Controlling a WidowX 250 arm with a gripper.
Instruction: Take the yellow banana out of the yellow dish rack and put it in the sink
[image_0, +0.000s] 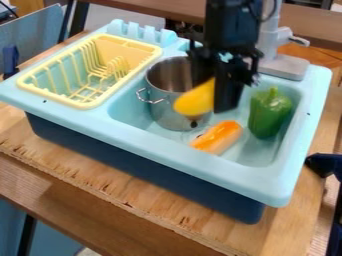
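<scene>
While a black robot arm hangs down from the top edge over a toy sink, a yellow toy (194, 99) is pinched in its gripper (216, 97), suspended at a tilt in front of a metal pot (175, 107). The toy's rounded lower end points toward the left, its upper end meets the dark fingers, and it partly hides the side of the pot. Standing upright in the basin, the silvery pot shows a wire handle (151, 97) on its left side and a small dark spot low on its wall. Just below the pot and gripper, an orange toy (220, 136) with a pale patch along its lower side lies on the basin floor. A green toy bell pepper (270, 114), stem up, stands near the right wall of the basin. To the left of the pot, a pale yellow dish rack (88, 104) with upright prongs is set into the light blue sink top (200, 161), behind which rises a grey faucet (284, 66). Beneath the top, the dark blue sink base (143, 172) rests on a wooden table (100, 186) with a rough, splintered front edge, and a dark blue object (323, 164) juts in at right.
</scene>
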